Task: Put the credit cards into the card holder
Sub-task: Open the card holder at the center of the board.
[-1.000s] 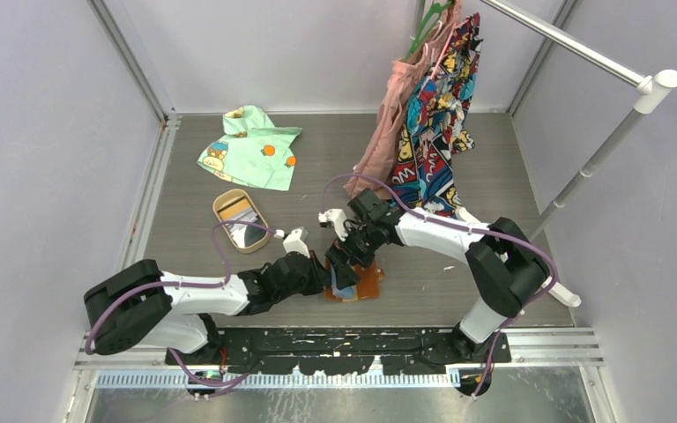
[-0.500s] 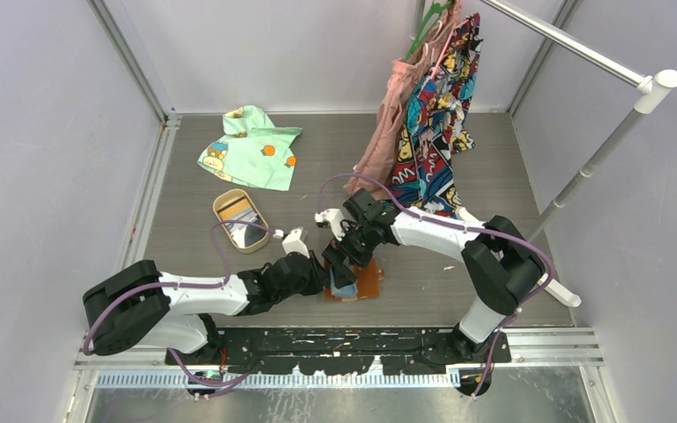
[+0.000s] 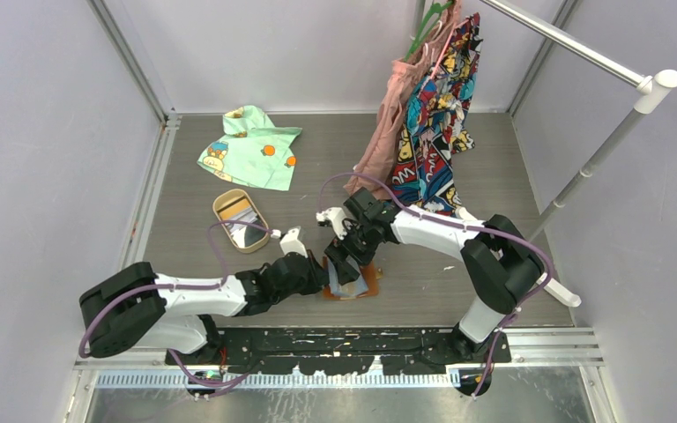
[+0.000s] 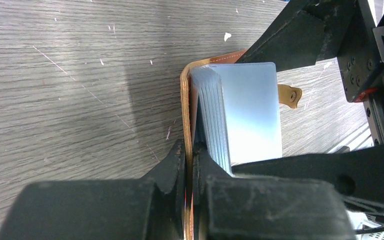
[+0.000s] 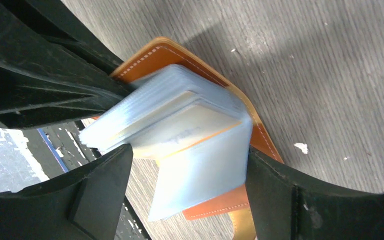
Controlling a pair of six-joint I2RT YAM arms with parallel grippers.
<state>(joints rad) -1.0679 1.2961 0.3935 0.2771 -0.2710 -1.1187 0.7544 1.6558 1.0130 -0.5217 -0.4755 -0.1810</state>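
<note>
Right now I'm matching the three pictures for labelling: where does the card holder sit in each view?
Top external: card holder just below centre.
Left wrist: centre, its leather edge running top to bottom.
Right wrist: centre, brown leather behind the stack.
Shared landmark: the pale blue stack lying on it.

My left arm [image 3: 198,295] and right arm [image 3: 427,231] match: white shells between glossy black joint housings, with a bulky black shoulder on each. A purple cable [image 3: 189,284] runs along each arm and loops free near the wrist. A small white camera block [image 3: 293,240] sits on each wrist. My jaws are matte black and blocky, scuffed at the edges. The right one's body carries small screws [image 4: 352,65] and a red tab [image 4: 362,95].
</note>
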